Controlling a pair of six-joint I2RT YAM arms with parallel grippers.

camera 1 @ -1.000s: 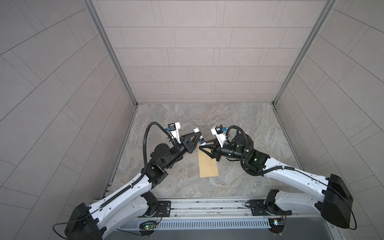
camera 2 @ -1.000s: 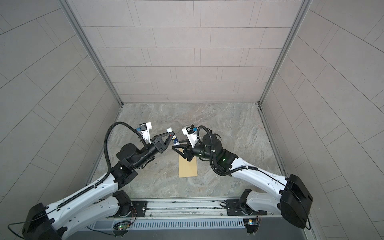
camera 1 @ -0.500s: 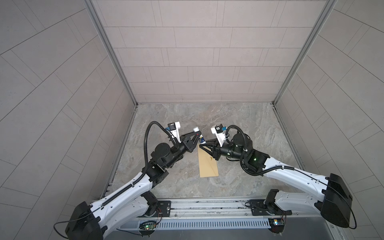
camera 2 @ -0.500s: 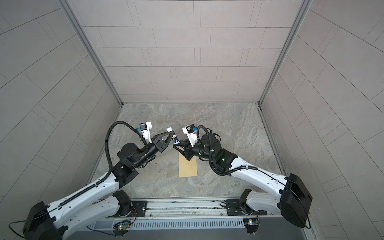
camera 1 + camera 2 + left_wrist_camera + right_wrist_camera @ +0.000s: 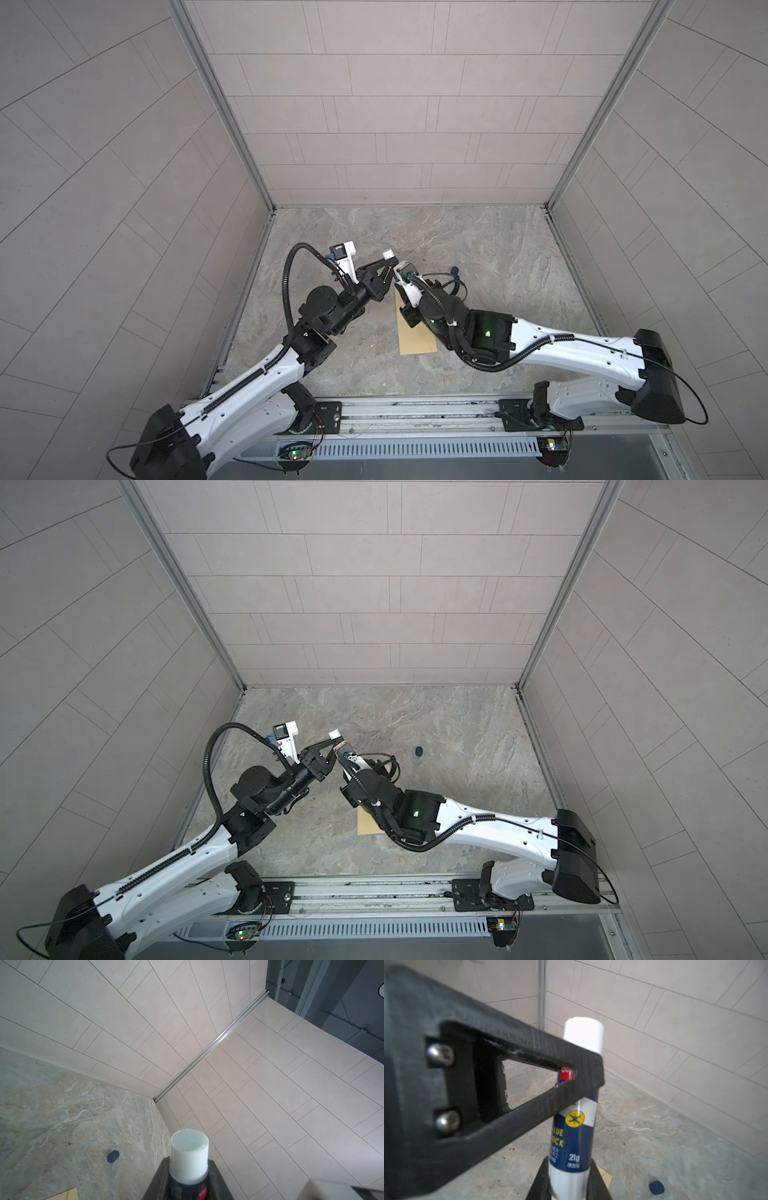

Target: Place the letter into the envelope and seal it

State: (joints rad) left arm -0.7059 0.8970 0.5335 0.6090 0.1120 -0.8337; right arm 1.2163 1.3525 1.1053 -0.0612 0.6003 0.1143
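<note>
Both arms have met over the far end of the envelope, and between them they hold a glue stick off the tabletop. The left gripper is clamped round the tube just under its white collar. The right gripper is pinched on the base, perhaps to turn it. The stick stands roughly upright with its uncapped glue face turned up and away from the envelope, so I reckon it has to be tipped right over before it can meet the flap. The mustard-tan envelope lies flat below them. Its long axis runs away from the arms' bases, its near end is bare, and its far end is hidden under the right wrist. I cannot tell how the flap lies. The letter does not show anywhere, so it may already be inside. The right arm is nearer and drapes across the envelope, so it is what stands in the way. The dark blue cap lies well beyond the envelope's far end, clear of both.
</note>
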